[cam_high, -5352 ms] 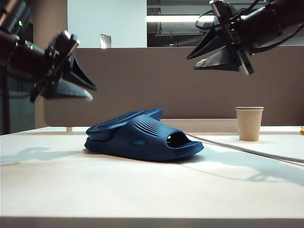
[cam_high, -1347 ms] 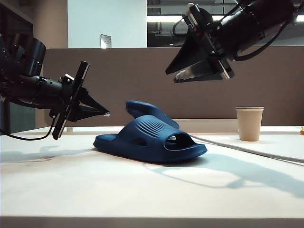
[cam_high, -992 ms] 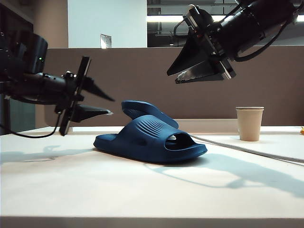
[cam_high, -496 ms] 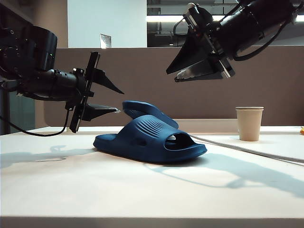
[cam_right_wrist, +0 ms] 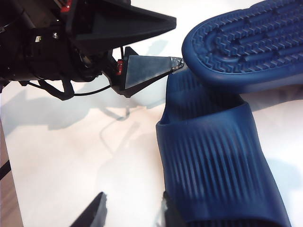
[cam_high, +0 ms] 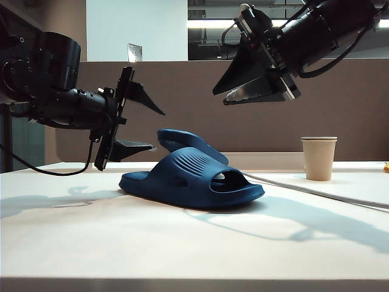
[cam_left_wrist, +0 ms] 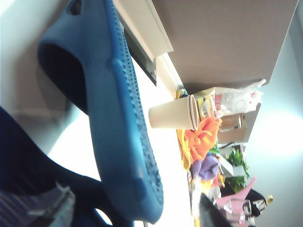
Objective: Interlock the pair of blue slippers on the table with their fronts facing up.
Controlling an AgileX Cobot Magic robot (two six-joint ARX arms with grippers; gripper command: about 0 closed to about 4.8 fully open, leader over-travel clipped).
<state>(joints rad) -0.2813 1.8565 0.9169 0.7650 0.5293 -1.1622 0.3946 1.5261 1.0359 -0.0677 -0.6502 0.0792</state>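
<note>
Exterior view shows no readable writing. Left claw (cam_high: 149, 128) gapes at nine o'clock beside the blue slippers (cam_high: 194, 179) mid-surface (cam_high: 194, 249); the rear slipper is mostly hidden. Right claw (cam_high: 226, 97) hovers at one o'clock, fingers parted, empty. Paper cup (cam_high: 319, 158) at three o'clock.

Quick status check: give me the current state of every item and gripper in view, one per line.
Near dark navy foam slipper: upright, sole flat on white table.
Second navy slipper: tilted, treaded sole up, resting on the first.
Left gripper: open, at the tilted slipper's raised end.
Right gripper: open, above slippers, empty.
Paper cup: upright.
</note>
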